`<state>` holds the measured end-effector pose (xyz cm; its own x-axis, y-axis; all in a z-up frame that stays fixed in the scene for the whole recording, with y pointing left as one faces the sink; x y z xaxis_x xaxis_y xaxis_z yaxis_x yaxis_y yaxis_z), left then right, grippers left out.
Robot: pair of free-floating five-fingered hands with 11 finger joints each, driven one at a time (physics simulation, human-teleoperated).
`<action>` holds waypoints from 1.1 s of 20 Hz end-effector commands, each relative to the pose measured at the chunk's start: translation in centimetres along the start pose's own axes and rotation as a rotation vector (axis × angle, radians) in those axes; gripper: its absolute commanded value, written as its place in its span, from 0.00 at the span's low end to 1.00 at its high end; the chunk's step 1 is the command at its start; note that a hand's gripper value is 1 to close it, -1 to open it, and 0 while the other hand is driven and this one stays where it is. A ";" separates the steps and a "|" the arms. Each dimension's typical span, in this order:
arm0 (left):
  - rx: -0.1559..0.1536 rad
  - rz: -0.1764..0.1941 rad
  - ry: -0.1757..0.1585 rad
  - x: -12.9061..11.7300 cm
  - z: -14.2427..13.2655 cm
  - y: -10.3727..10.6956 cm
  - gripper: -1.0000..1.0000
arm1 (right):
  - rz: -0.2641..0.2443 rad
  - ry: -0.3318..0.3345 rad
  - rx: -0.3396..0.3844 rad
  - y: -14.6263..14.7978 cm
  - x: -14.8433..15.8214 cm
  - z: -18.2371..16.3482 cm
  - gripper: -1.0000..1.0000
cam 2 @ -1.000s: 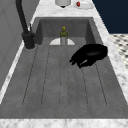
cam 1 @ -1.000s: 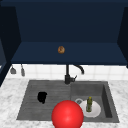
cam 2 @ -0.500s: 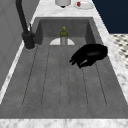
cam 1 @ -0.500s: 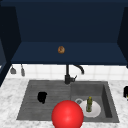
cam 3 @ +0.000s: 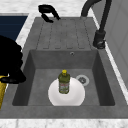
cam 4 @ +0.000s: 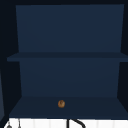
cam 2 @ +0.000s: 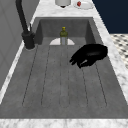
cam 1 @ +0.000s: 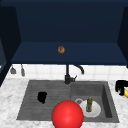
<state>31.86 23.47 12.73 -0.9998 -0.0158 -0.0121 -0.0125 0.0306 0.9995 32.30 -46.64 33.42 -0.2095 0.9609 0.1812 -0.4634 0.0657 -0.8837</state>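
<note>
Our right hand (cam 1: 121,86) curls round a yellow object above the counter (cam 1: 10,90) right of the sink (cam 1: 106,92). It looks light, so we judge mid-length best for gripping. Our left hand (cam 1: 42,96) hovers relaxed over the drainboard (cam 2: 50,82).

A yellow object (cam 1: 125,92) is held above the counter, right of the sink.

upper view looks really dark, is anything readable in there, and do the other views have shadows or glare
Upper view: the navy cabinet is dim and flat, but the small brown object on its bottom shelf stands out. Front view: the red ball has a soft highlight; the left hand is a black blob. Right side view: even light, no glare on the white plate.
</note>
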 end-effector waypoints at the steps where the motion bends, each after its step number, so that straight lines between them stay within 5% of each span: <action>1: 0.000 0.000 0.000 0.0 0.0 0.0 0.50 | 0.017 0.012 0.016 -1.7 3.0 -0.6 1.00; 22: 0.000 0.000 0.000 0.0 0.0 0.0 0.50 | -0.025 -0.010 0.012 -8.0 20.4 1.5 1.00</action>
<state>31.86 23.47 12.73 -0.9998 -0.0158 -0.0121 -0.0125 0.0306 0.9995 31.52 -30.06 43.54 -0.2092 0.9555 0.2080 -0.4655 0.0898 -0.8805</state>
